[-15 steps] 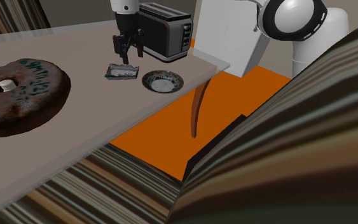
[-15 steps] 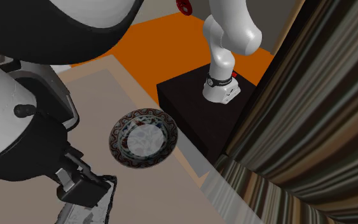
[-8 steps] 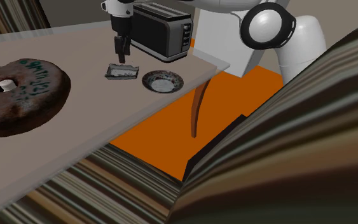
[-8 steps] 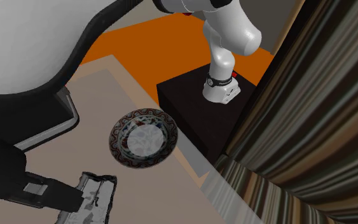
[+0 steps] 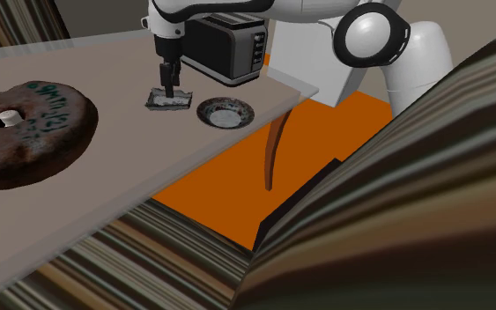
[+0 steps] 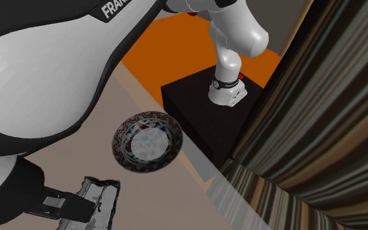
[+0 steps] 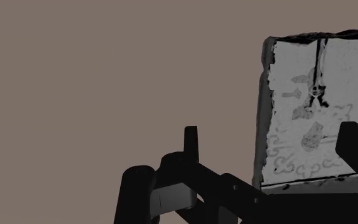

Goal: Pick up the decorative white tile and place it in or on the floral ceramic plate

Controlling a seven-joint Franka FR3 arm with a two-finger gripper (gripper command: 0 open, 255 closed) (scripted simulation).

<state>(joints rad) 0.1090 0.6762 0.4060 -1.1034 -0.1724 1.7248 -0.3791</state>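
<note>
- My black two-finger hand (image 5: 167, 85) hung open just above the flat, grey-white patterned square tile (image 5: 168, 100) on the pale table (image 5: 105, 176), fingers astride one tile edge.
- I judged it should centre over the tile before closing.
- I counted one tile, one round floral plate (image 5: 225, 112) just beside it, one black toaster (image 5: 228, 44).

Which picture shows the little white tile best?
The wrist view: the flat white tile with grey drawings shows most of its face up close. The shoulder view shows it small on the beige table; the second exterior view, just one end.
</note>
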